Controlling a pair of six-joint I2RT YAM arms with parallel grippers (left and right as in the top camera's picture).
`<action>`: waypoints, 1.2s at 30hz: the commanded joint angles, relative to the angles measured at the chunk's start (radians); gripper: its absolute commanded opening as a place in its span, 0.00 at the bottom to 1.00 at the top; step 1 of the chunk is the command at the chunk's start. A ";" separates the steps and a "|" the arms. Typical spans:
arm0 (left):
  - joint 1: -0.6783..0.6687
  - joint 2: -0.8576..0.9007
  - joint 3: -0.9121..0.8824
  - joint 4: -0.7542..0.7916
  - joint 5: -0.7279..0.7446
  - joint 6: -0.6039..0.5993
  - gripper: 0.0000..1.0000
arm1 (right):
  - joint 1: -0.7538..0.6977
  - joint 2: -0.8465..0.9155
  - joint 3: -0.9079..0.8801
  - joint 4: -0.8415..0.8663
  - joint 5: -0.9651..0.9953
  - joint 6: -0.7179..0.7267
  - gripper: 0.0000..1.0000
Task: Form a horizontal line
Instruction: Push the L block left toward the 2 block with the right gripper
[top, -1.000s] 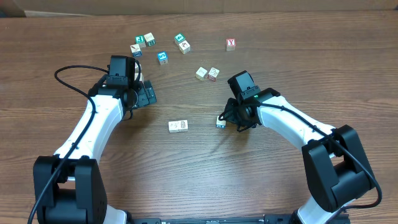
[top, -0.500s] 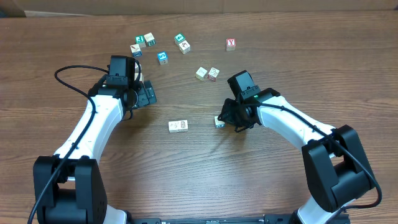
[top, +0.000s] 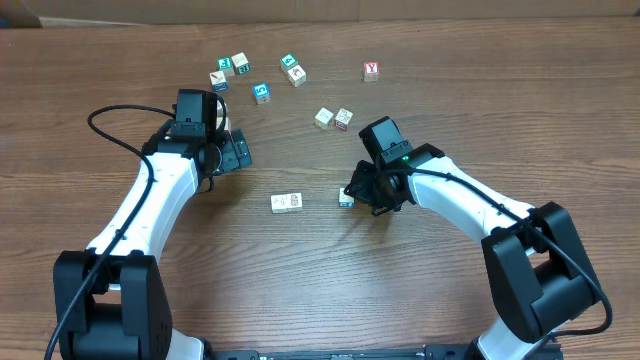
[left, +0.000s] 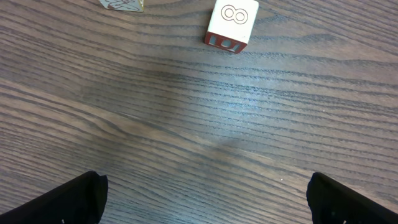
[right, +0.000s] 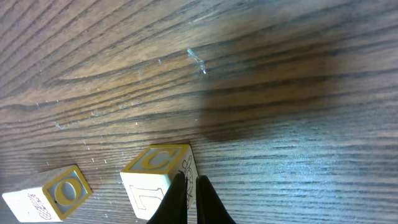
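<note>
The shut right claw (right: 189, 196) touches a cube (right: 155, 180) near the row (top: 287, 203) mid-frame. An off-middle push may spin it crooked. The left claw (left: 204, 198) is wide

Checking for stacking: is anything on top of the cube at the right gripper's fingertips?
Nothing rests on the cube; its C top face is bare. The right gripper, shut, hides part of its side.

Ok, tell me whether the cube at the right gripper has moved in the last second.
Yes. The cube at the right gripper has slid left, toward the short white row, which stayed put.
</note>
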 joint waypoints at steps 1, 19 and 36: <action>0.000 -0.018 0.011 0.000 -0.012 0.010 1.00 | 0.008 -0.019 -0.005 0.001 -0.006 0.032 0.04; 0.000 -0.018 0.011 0.000 -0.012 0.010 1.00 | 0.038 -0.019 -0.005 0.023 -0.006 0.039 0.04; 0.000 -0.018 0.011 0.000 -0.012 0.010 1.00 | 0.010 -0.014 -0.005 -0.008 0.009 0.039 0.04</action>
